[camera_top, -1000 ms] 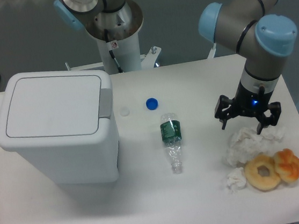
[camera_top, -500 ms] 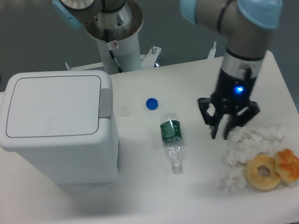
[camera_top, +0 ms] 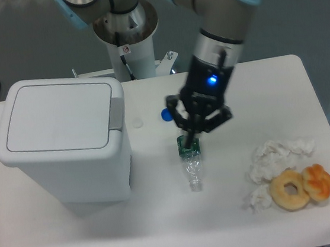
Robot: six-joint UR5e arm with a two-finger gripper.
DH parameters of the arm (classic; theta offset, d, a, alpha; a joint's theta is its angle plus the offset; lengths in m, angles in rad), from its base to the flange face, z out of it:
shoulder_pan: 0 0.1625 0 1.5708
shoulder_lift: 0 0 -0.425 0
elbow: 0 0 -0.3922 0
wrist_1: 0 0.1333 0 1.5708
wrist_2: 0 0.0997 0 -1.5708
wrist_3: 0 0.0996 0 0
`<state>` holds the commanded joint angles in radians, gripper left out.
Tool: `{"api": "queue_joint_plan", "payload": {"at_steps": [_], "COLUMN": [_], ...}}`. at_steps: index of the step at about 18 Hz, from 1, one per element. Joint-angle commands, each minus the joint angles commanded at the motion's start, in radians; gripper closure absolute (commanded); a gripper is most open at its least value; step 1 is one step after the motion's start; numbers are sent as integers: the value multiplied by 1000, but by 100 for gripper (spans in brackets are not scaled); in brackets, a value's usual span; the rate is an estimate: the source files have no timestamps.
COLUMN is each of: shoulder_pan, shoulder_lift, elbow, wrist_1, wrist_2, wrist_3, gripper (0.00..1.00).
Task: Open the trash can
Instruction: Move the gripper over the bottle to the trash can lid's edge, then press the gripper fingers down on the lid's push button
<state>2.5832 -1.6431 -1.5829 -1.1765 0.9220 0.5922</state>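
Nearest the camera, at the right front of the white table (camera_top: 165, 231), a plain ring doughnut (camera_top: 290, 190) lies touching a smaller glazed orange pastry (camera_top: 318, 180) on its right. Just behind and to the left of them sits a heap of crumpled white tissue (camera_top: 276, 155), with a small scrap at the front beside the doughnut.

Toward the middle of the table a clear plastic bottle (camera_top: 190, 159) with a green label lies on its side, neck toward the camera. Over its far end hangs the gripper (camera_top: 195, 133), its dark fingers pointing down and close together; whether they meet or touch the bottle cannot be told from this view. A blue light glows on the wrist above it.

On the left stands the trash can (camera_top: 65, 141), upright, its flat lid down and its grey push-button tab (camera_top: 116, 113) on the right edge, facing the gripper but well apart from it.

Farther back, between can and gripper, lie a small white cap (camera_top: 137, 123) and a blue bottle cap (camera_top: 165, 115), partly hidden by the gripper. Behind the table rises the arm's base column (camera_top: 127, 41).
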Motion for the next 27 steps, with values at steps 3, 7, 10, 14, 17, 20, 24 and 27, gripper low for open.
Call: {"api": "queue_joint_plan", "payload": {"at_steps": [3,7,10,14,17,20,24,27], "shoulder_pan": [0,-12,-41,-48,-48,-48,-55,-58], "shoulder_lift": [55,86,85,83,82,83,83,82], "elbow": [-60,-77,-88,-101,-103,-112,-124,-126], "wrist_1": [-3,-31,-32,-32,-32,-31,-29,-29], "wrist_2": [-6,-9,-8,-6,-6,-5,-2,0], "wrist_3": [-5,-51,-61,-61,-60,-60,-57,-57], "gripper": [92,88,88,88,88,88,88,88]}}
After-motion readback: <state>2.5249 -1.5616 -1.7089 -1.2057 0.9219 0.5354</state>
